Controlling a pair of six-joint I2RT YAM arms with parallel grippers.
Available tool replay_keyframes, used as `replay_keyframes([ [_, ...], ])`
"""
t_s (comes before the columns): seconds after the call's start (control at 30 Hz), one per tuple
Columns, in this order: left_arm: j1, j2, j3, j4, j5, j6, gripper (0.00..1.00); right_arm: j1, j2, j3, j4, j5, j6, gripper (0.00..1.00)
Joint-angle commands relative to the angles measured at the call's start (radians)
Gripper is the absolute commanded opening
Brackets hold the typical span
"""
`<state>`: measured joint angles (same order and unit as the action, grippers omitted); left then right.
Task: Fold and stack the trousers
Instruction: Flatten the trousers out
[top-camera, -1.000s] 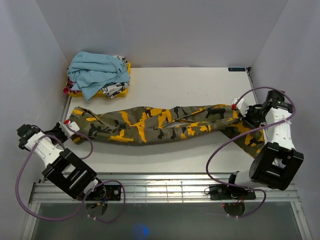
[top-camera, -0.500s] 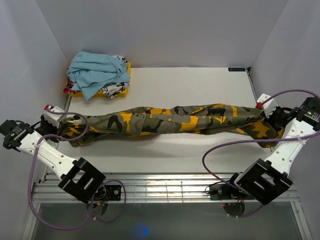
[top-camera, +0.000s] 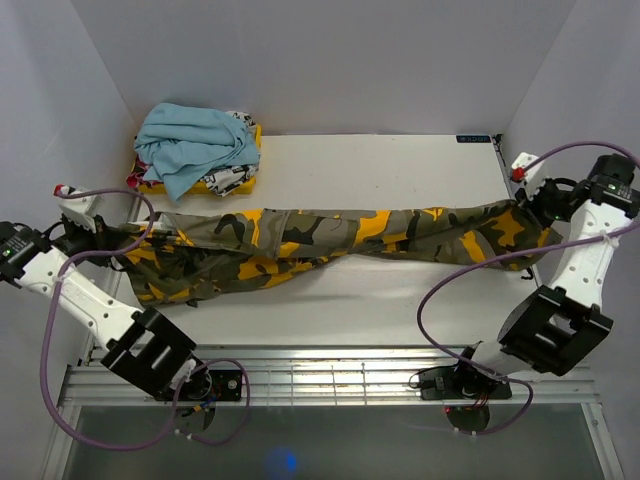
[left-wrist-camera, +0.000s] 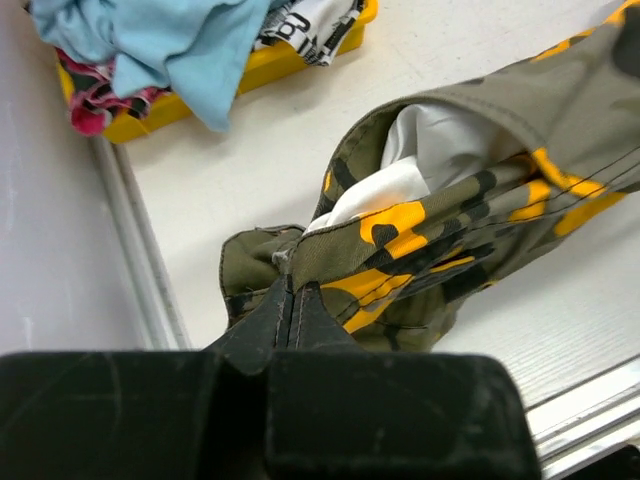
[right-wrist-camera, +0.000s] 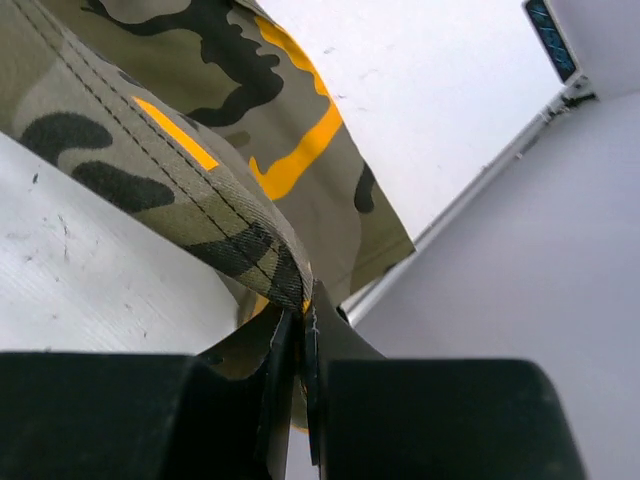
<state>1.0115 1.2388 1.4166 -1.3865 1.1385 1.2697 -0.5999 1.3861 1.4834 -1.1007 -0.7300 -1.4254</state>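
The camouflage trousers (top-camera: 330, 243) stretch across the table from left edge to right edge, pulled taut between my two grippers. My left gripper (top-camera: 112, 240) is shut on the waist end at the left edge; the left wrist view shows the jaws pinched on the fabric (left-wrist-camera: 400, 240), with white lining showing inside the waist. My right gripper (top-camera: 528, 207) is shut on the leg end at the right edge; the right wrist view shows the jaws closed on the hem (right-wrist-camera: 260, 255), lifted off the table.
A yellow tray (top-camera: 215, 183) at the back left holds a light blue garment (top-camera: 190, 145) and a white black-printed one (top-camera: 236, 176); they also show in the left wrist view (left-wrist-camera: 170, 45). Walls stand close on the left and right. A slatted rail runs along the near edge.
Both arms have moved outward and toward the back, lifting the trousers, already stretched across the table, and pulling them a little straighter.
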Motion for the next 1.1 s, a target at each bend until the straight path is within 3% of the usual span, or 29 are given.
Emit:
replay_keyframes([
  [0.0,-0.046,0.04,0.033,0.029,0.037,-0.116,0.0,0.131,0.086,0.055,0.143,0.107,0.12,0.08],
  [0.17,-0.195,0.113,-0.024,0.332,-0.078,-0.41,0.0,0.285,0.301,0.231,0.22,0.211,0.285,0.08],
  [0.2,-0.262,0.116,-0.048,0.406,-0.141,-0.474,0.0,0.32,0.392,0.277,0.234,0.224,0.31,0.08],
  [0.23,-0.299,0.119,-0.077,0.585,-0.19,-0.618,0.0,0.337,0.44,0.376,0.246,0.251,0.331,0.08],
  [0.33,-0.439,0.165,-0.162,0.85,-0.398,-0.766,0.0,0.405,0.638,0.546,0.283,0.323,0.42,0.08],
  [0.4,-0.493,0.282,-0.137,0.927,-0.489,-0.875,0.0,0.451,0.773,0.699,0.294,0.371,0.471,0.09],
  [0.47,-0.501,0.426,-0.076,0.949,-0.6,-0.958,0.0,0.475,0.835,0.779,0.291,0.473,0.491,0.23],
  [0.5,-0.499,0.463,-0.011,0.948,-0.646,-0.981,0.2,0.482,0.858,0.782,0.314,0.507,0.537,0.45],
  [0.53,-0.498,0.493,0.023,0.911,-0.683,-0.99,0.29,0.477,0.857,0.775,0.32,0.564,0.557,0.6],
  [0.6,-0.464,0.521,0.096,0.841,-0.653,-0.957,0.42,0.436,0.803,0.717,0.297,0.574,0.548,0.95],
  [0.63,-0.449,0.508,0.099,0.79,-0.62,-0.939,0.66,0.413,0.771,0.678,0.28,0.551,0.508,0.9],
  [0.67,-0.433,0.495,0.107,0.747,-0.549,-0.905,0.74,0.382,0.73,0.637,0.279,0.532,0.49,0.9],
  [0.8,-0.395,0.382,0.117,0.373,-0.377,-0.496,0.78,0.2,0.544,0.507,0.066,0.394,0.229,0.95],
  [0.83,-0.395,0.355,0.06,0.266,-0.378,-0.331,0.78,0.18,0.513,0.414,-0.002,0.373,0.112,0.96],
  [0.93,-0.396,0.265,-0.101,0.172,-0.41,-0.131,0.78,0.161,0.377,0.153,-0.005,0.4,-0.03,1.0],
  [1.07,-0.393,0.2,-0.287,0.245,-0.482,-0.124,0.76,0.199,0.251,-0.125,0.128,0.411,-0.037,0.98],
])
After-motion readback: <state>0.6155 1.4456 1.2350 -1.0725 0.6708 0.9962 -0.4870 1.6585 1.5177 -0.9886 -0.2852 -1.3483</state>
